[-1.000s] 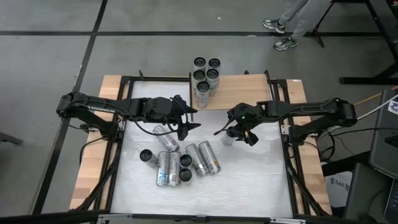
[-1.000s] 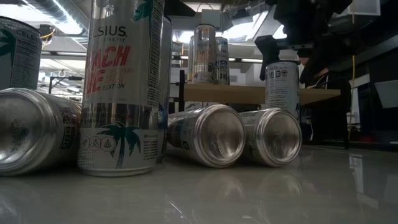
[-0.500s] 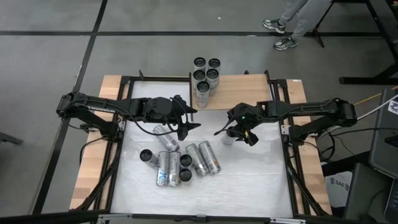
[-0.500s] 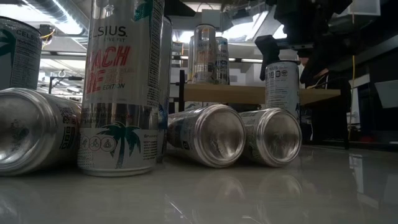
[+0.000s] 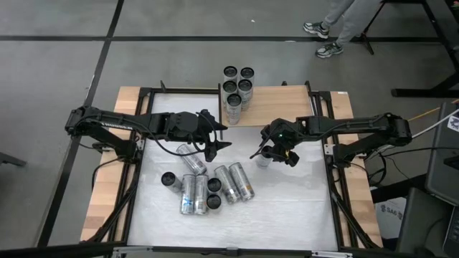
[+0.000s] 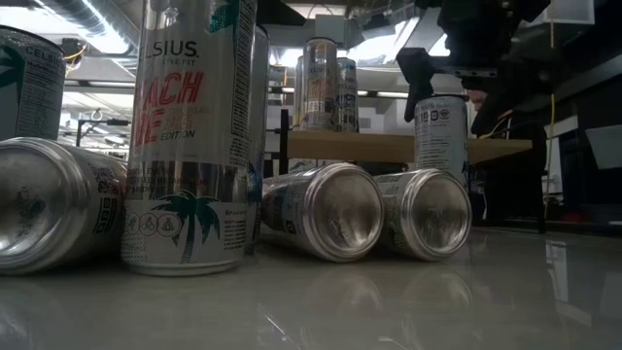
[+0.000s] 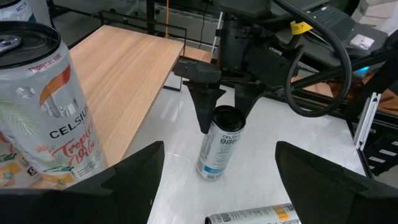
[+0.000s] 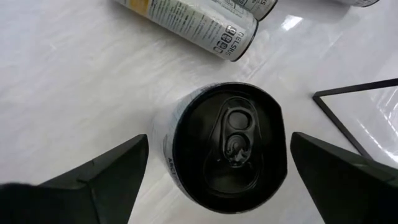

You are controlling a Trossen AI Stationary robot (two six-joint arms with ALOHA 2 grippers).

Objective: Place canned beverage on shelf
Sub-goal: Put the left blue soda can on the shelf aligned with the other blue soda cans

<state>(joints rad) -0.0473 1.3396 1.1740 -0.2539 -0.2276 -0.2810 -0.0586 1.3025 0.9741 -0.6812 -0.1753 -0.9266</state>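
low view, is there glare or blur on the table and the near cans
Low view: the glossy tabletop mirrors the cans and ceiling lights; the nearest upright can is cropped at the top and slightly soft. Right wrist view: a bright glare patch sits on the white surface beyond the upright can.

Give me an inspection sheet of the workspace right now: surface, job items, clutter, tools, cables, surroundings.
Surface: white tabletop, glossy, with wooden strips along its sides.
Job's things: pale wood shelf board on black posts at the far edge, five upright silver cans on its left end; one upright black-topped silver can on the tabletop near the shelf.
Clutter: pile of silver cans, some lying, some upright, mid-table.
Grippers: right tool open, fingers straddling the black-topped can from above, not closed on it; left tool empty, jaws apart, beside the shelf.
Cables: black cables along both arms.
Surroundings: a person's legs on the floor beyond the table.
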